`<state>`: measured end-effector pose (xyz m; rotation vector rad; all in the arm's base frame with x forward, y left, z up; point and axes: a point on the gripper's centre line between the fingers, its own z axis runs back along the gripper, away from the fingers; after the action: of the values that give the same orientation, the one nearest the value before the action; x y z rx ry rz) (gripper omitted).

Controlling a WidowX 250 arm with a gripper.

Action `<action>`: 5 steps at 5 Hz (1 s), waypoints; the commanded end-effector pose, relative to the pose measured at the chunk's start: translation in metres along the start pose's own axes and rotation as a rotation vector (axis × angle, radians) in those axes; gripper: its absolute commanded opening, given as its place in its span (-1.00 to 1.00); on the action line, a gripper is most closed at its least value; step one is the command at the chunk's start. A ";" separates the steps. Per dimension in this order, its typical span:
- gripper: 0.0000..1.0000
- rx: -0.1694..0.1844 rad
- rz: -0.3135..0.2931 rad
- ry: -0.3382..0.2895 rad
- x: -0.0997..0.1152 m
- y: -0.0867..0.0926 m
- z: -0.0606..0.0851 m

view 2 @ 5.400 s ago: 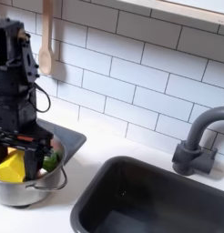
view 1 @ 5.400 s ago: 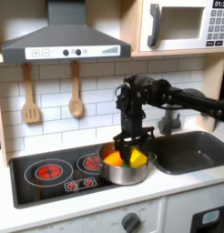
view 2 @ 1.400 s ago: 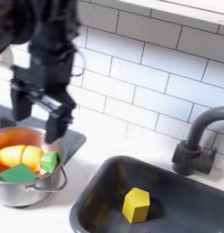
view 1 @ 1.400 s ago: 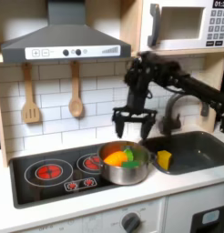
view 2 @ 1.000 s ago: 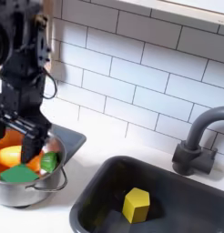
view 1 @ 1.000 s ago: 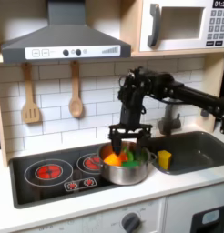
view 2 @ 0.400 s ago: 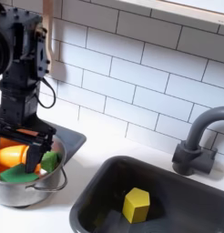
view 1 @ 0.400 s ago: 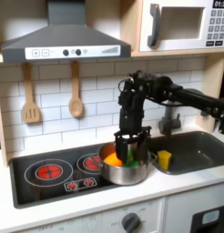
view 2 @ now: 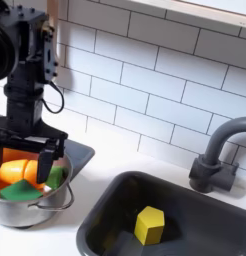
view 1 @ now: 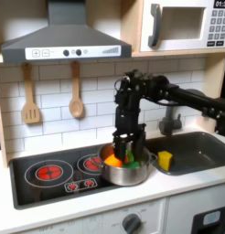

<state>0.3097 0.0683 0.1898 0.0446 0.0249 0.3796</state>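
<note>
A toy kitchen takes up both exterior views. The white tile wall runs across the back, with a grey range hood at the upper left of the first exterior view and a microwave at its upper right. The dark sink takes the lower right of the second exterior view, with a grey tap behind it at the right edge. The black stove top lies at the lower left of the first exterior view, its red rings showing.

The black robot arm reaches in from the right of the first exterior view and bends down at centre frame. Its gripper hangs inside the steel pot at the lower left of the second exterior view, fingers apart, set either side of the orange piece, which lies in the pot beside a green piece. Whether the fingers touch them cannot be told.

Two wooden utensils hang on the tiles at the left of the first exterior view. A yellow block stands in the sink, well apart from the pot.
</note>
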 end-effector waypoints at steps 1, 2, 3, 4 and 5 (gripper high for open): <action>1.00 0.002 0.172 -0.021 0.013 0.009 -0.007; 1.00 -0.023 0.232 -0.020 0.013 0.003 -0.008; 1.00 -0.013 0.283 -0.024 0.013 0.000 -0.008; 1.00 -0.051 0.363 0.002 0.016 -0.003 -0.012; 1.00 -0.083 0.410 0.020 0.017 -0.006 -0.017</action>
<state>0.3266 0.0684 0.1739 -0.0327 0.0135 0.7831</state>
